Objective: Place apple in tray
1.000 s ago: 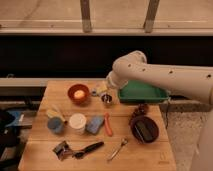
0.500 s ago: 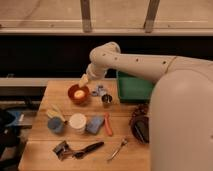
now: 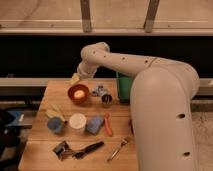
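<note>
We find the gripper (image 3: 75, 79) left of centre in the frame, at the end of the pale arm extending from the right, its fingers spread and gripping nothing. The apple (image 3: 79, 93) lies just below it and slightly to the right, inside the red-orange bowl (image 3: 79, 101) on the wooden table (image 3: 50, 92) (apart from the claw, as far as we can tell). The green tray (image 3: 122, 86) stands right of the bowl, mostly hidden behind the arm.
</note>
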